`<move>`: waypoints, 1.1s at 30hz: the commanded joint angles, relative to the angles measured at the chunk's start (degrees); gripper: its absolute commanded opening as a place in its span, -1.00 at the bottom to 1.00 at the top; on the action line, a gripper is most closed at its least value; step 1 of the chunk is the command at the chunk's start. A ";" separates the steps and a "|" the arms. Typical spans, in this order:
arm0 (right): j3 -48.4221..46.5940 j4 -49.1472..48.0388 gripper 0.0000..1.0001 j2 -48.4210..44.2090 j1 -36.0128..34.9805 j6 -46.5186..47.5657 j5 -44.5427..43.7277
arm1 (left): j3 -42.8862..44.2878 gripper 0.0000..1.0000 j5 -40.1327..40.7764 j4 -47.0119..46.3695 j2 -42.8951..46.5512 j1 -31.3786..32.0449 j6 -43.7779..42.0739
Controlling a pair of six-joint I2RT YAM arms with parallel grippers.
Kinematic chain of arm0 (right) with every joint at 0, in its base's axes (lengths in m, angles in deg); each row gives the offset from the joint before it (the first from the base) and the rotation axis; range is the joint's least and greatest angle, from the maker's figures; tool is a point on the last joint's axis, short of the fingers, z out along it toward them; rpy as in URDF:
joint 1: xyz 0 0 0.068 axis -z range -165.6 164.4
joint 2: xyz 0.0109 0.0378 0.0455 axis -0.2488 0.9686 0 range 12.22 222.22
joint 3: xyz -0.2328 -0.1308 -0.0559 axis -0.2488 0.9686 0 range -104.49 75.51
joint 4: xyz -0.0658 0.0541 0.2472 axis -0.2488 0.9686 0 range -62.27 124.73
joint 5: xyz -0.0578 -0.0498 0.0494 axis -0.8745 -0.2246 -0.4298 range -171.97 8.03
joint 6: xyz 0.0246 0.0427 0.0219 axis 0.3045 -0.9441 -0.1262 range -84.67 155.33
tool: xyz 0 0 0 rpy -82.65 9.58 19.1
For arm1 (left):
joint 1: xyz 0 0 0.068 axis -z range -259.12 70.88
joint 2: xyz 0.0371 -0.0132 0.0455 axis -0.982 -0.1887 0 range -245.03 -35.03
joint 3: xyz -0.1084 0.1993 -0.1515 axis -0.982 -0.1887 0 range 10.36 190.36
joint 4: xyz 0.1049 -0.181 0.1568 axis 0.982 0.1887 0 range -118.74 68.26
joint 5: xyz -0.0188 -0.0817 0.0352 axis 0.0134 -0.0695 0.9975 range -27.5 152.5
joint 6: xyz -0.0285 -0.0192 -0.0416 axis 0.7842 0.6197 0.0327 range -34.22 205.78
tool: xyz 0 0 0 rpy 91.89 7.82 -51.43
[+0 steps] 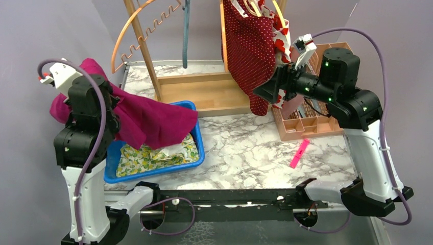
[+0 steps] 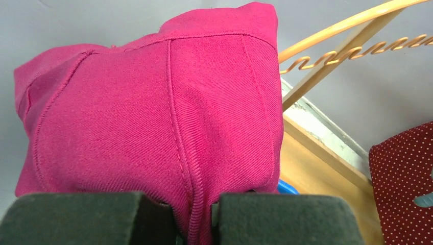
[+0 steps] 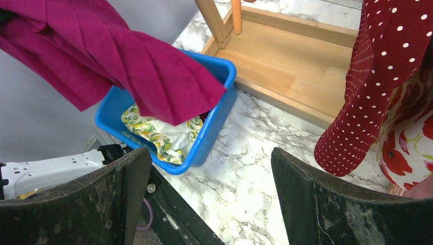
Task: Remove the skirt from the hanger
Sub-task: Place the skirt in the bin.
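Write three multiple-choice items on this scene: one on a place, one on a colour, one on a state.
1. Where does the magenta skirt's loose end hang?
A) on the pink tray
B) over the blue bin
C) under the right arm

2. What colour is the dotted garment hanging at the back?
A) dark red
B) navy
C) yellow

3. How is the right claw?
A) shut on the hanger
B) shut on the skirt
C) open, empty

Answers:
1 B, the hem drapes across the bin's rim.
2 A, white dots sit on dark red cloth.
3 C, its jaws stand wide apart with nothing between them.
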 commanded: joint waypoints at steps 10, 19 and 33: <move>-0.38 -1.55 0.83 -0.89 0.15 1.09 1.10 | -10.24 -1.00 -12.98 -2.48 3.34 -0.30 12.26; 2.47 -1.45 0.83 -3.54 0.19 -0.32 0.24 | -42.43 -1.00 -24.71 -17.81 12.85 -0.29 44.36; 5.09 -0.69 0.82 -6.62 0.16 -1.66 -2.56 | -58.47 -1.00 -26.69 -22.50 7.78 -0.47 54.68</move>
